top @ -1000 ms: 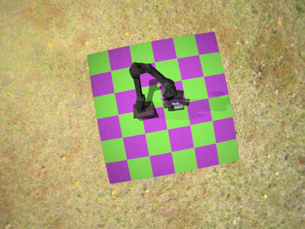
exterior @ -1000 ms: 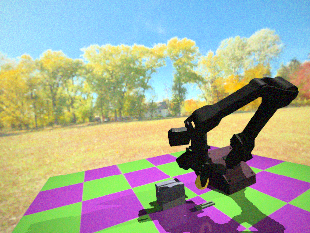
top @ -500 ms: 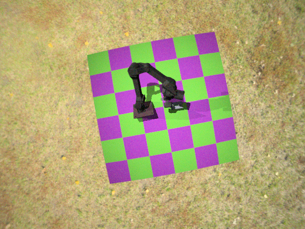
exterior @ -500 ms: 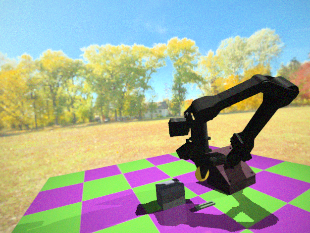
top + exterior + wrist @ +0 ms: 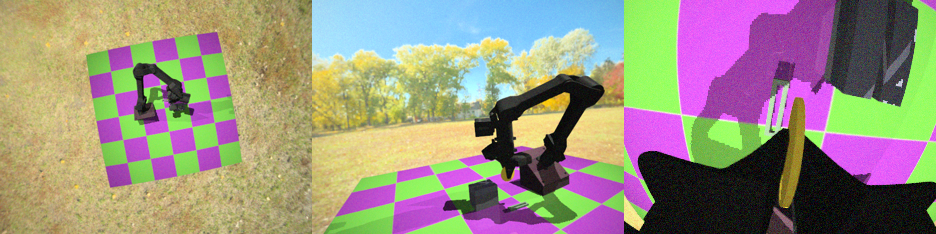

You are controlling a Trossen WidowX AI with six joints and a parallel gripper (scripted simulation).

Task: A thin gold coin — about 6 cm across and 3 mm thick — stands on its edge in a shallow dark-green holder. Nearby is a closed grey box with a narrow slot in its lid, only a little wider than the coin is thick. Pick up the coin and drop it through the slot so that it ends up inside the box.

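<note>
Black angular arm (image 5: 165, 75) (image 5: 541, 96), brownish wedge-shaped base (image 5: 151, 113) (image 5: 531, 187), small dark dots, possibly screws

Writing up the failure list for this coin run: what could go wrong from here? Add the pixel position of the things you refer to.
Coin (image 5: 504, 174) (image 5: 796, 145) could rotate or slip: the tool (image 5: 509, 176) (image 5: 790, 136) pinches a thin disc that extends past the fingertips.

It could strike the lid: the coin isn't over the grey box (image 5: 483, 195) (image 5: 861, 50) yet, and the slot is narrow.

Slot alignment may be hard to judge: shadow darkens the lid.
</note>
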